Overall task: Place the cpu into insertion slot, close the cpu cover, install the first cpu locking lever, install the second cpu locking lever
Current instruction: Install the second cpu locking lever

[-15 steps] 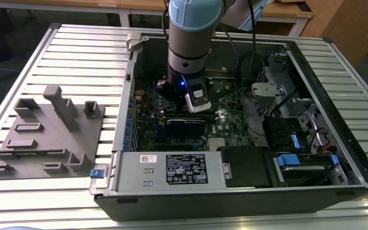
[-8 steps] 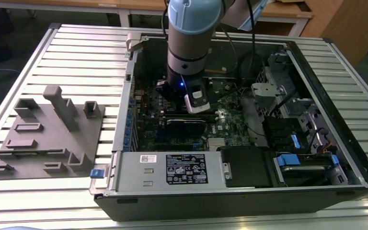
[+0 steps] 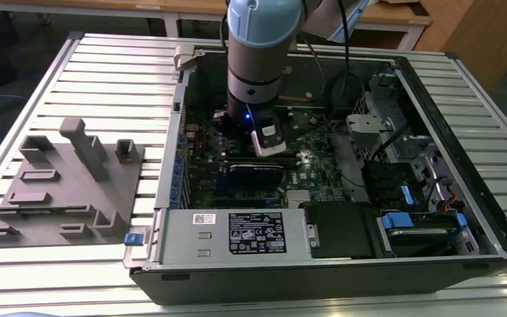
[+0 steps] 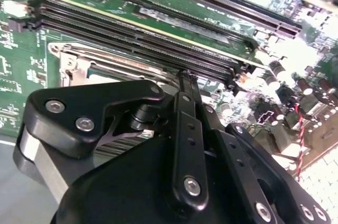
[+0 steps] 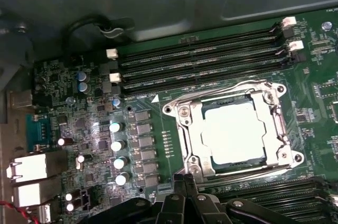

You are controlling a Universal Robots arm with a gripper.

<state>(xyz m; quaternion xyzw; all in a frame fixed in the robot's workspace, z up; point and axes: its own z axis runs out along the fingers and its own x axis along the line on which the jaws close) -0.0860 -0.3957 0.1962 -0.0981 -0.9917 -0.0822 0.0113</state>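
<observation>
In the first wrist view the cpu (image 5: 232,133), a pale silver square, lies flat in the socket on the green motherboard. The cpu cover (image 5: 193,129), a silvery frame, lies down around it. A thin wire lever (image 5: 248,84) runs along the socket edge by the memory slots and another wire lever (image 5: 288,134) runs along the opposite side. My gripper (image 5: 184,178) hovers just off the socket's corner, its black fingers pressed together and shut on nothing. In the second wrist view the gripper (image 4: 188,76) tapers to one tip beside the socket frame (image 4: 79,65).
The arm (image 3: 253,59) reaches down into the open computer case (image 3: 179,165). Long black memory slots (image 5: 200,60) flank the socket, with capacitors (image 5: 119,145) and rear ports (image 5: 29,168) nearby. A power supply (image 3: 236,231) and drive bays (image 3: 412,224) fill the near side. A grey fixture plate (image 3: 68,185) lies on the table.
</observation>
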